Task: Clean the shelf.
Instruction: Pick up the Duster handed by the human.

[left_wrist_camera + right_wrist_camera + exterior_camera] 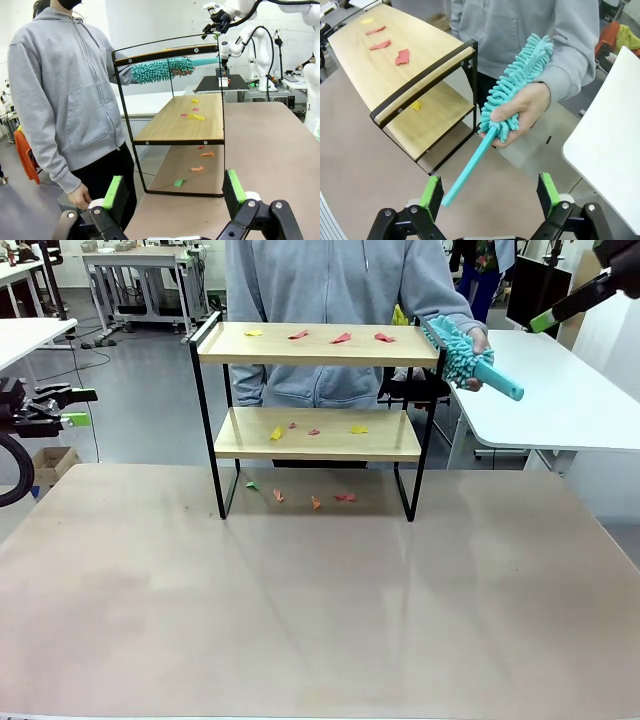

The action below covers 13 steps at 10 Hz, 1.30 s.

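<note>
The shelf [320, 345] stands at the far middle of the table, with two light wooden boards in a black frame. Red and yellow paper scraps [341, 338] lie on its top board, more scraps [277, 433] on the lower board, and some [315, 502] on the table beneath. Behind it, a person's hand [522, 107] grips a teal fluffy duster [520, 70] by its head, beside the shelf's right end. The duster's handle [467, 170] points at my open right gripper [489, 192], its tip close to the left finger. My left gripper [172, 192] is open, off the shelf's left end.
The beige table top [300, 600] spreads in front of the shelf. A white table [560, 390] stands at the right and another [25, 335] at the left. A cardboard box [50, 465] sits on the floor at the left.
</note>
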### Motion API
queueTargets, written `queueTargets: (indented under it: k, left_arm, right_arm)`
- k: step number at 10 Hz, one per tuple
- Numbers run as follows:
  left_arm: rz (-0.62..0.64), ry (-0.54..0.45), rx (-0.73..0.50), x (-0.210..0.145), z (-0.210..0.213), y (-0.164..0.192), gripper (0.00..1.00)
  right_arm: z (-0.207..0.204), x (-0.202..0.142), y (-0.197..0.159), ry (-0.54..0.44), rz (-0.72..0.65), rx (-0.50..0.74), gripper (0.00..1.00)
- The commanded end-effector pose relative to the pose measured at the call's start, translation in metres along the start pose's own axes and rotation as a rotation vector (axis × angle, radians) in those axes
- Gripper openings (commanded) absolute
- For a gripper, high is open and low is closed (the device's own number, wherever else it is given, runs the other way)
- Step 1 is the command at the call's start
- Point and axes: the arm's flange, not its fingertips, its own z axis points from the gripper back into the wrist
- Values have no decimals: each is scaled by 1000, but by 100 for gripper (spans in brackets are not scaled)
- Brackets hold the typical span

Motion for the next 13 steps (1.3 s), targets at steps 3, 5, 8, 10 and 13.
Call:
queueTargets:
  k: [3,5,8,10,13]
  left_arm:
    - [-6,2,-5,2,0,-1,100]
    - [-6,2,-5,2,0,-1,100]
    - [-6,2,-5,2,0,-1,100]
    - [-6,2,-5,2,0,-1,100]
    - [-6,2,-5,2,0,-1,100]
  right_arm:
    - [10,-3,-8,-18,29,12,100]
    - [1,8,13,88,15,14,100]
    - [-35,31,62,177,-100,-79,100]
    - [-52,19,75,199,-210,-185,100]
    - [-69,-6,70,172,-271,-232,100]
